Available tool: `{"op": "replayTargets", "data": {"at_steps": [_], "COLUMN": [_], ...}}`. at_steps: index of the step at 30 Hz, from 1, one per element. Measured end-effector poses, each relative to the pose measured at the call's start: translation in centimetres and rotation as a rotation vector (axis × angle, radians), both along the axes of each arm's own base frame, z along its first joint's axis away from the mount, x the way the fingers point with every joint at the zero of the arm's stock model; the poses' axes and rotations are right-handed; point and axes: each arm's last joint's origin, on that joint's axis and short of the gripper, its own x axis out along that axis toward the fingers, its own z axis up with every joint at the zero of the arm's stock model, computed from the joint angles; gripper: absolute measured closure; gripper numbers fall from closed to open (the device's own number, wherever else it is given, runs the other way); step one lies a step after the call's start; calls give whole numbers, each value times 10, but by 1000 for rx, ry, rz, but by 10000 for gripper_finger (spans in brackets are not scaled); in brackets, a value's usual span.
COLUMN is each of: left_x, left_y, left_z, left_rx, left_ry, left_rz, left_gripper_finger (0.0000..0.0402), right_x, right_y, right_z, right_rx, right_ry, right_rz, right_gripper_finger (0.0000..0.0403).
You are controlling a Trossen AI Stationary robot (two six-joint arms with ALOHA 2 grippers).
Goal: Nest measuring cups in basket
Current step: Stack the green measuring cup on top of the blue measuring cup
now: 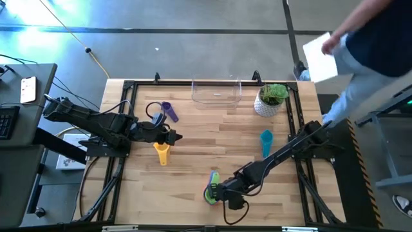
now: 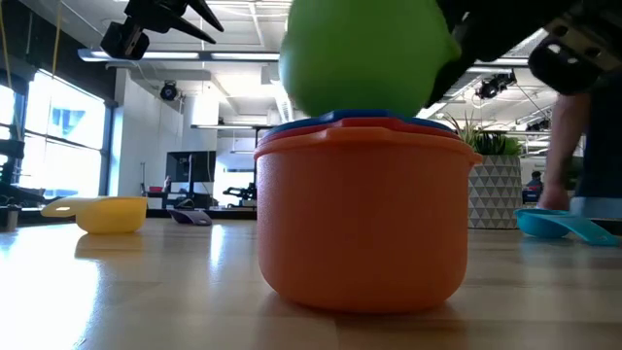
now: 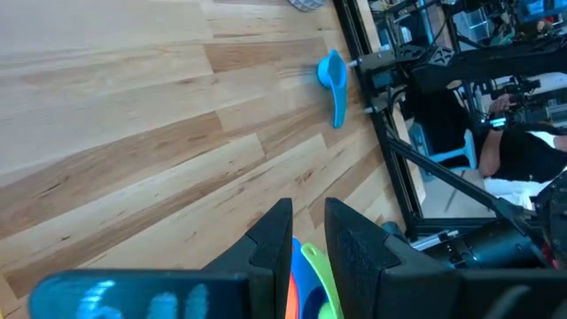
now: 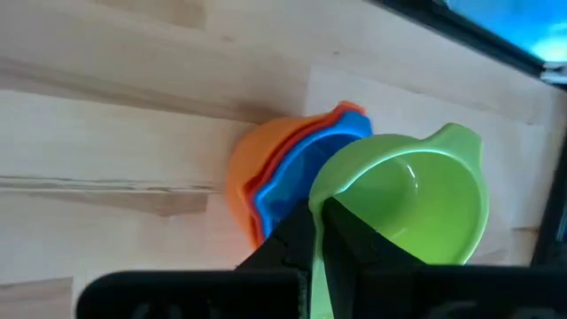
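- Right now: right end effector [image 4: 319, 232] clamped on green cup [image 4: 416, 199], just above orange cup [image 4: 252, 182] holding blue cup [image 4: 297, 177].
- Left end effector [image 1: 175, 136] slightly apart, empty, above yellow cup [image 1: 161, 152].
- Basket [image 1: 217, 91] well beyond both.

A green cup [image 2: 364, 58] hangs tilted over the orange cup [image 2: 364, 219] holding nested cups.

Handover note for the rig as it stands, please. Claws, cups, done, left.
Right claw: shut on the green cup, held over the orange cup stack near the table's front edge; blue and red sit nested inside.
Left claw: holds nothing, hovering above the yellow cup.
Loose: yellow, purple cup, teal cup.
Basket: holds no cup that I can see, at the far edge.
Done: three nested. Left: green, the loose cups, then the basket.
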Motion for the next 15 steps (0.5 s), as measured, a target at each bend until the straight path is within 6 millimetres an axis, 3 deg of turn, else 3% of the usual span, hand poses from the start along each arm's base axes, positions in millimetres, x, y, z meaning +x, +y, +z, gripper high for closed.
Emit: {"op": "replayTargets", "data": {"at_steps": [15], "left_x": [0], "left_y": [0], "left_z": [0], "left_rx": [-1], "left_ry": [-1], "left_rz": [0], "left_gripper_finger": [342], "right_x": [-1], "right_y": [0], "right_z": [-4], "right_rx": [-28], "right_ry": [8], "right_rz": [-17], "right_gripper_finger": [388]}}
